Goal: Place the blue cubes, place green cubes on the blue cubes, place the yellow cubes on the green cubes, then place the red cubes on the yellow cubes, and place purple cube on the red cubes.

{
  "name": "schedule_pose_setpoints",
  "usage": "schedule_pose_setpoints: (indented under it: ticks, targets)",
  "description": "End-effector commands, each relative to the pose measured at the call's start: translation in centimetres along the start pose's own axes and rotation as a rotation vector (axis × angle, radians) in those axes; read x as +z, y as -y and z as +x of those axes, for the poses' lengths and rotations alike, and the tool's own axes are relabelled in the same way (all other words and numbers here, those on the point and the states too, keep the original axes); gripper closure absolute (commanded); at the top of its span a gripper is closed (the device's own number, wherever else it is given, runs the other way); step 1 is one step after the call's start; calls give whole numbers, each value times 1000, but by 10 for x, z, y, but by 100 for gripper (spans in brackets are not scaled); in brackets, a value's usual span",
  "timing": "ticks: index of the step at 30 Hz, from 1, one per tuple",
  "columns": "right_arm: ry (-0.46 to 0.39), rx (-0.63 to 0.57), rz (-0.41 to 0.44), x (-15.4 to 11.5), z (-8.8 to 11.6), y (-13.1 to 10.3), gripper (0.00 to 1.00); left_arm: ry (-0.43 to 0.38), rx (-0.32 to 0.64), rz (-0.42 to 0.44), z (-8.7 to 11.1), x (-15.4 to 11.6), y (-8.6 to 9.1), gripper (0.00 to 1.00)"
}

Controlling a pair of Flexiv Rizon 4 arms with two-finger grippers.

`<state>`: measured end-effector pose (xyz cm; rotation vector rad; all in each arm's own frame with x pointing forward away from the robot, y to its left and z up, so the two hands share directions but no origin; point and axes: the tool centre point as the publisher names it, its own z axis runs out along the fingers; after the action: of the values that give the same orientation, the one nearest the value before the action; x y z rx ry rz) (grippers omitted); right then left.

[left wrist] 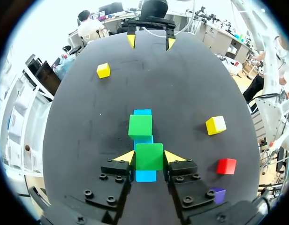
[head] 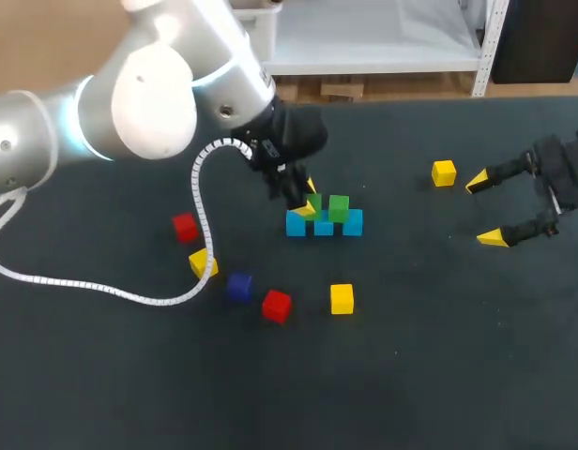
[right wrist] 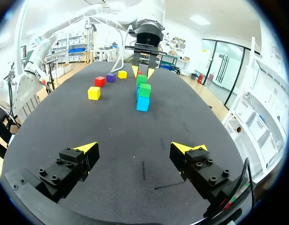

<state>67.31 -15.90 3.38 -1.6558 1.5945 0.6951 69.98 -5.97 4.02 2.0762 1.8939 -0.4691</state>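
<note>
Blue cubes (head: 324, 226): row of three, placed. Green cube (left wrist: 149, 156): clamped between fingers of left gripper (left wrist: 149, 158), atop blue. Second green cube (left wrist: 140, 125): seated just ahead. Right gripper (right wrist: 140, 152): fingers apart, empty. Yellow cubes (head: 342, 298), red cubes (head: 276, 306), purple cube (head: 238, 287): pending.

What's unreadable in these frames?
Head view: green cube in the left end effector, mostly hidden by it.
Left wrist view: middle blue cube, nearly covered by that cube and the other green cube; purple cube, partly behind the end effector body.
</note>
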Motion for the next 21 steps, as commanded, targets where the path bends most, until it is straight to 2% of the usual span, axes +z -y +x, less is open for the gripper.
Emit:
schedule_pose_setpoints:
  ticks: [1,21]
  targets:
    - [3,-1,0,0,1,0,0,-4,-3,4,1,2,-4,100]
    - [3,-1,0,0,1,0,0,-9,-22,5,5,5,-5,100]
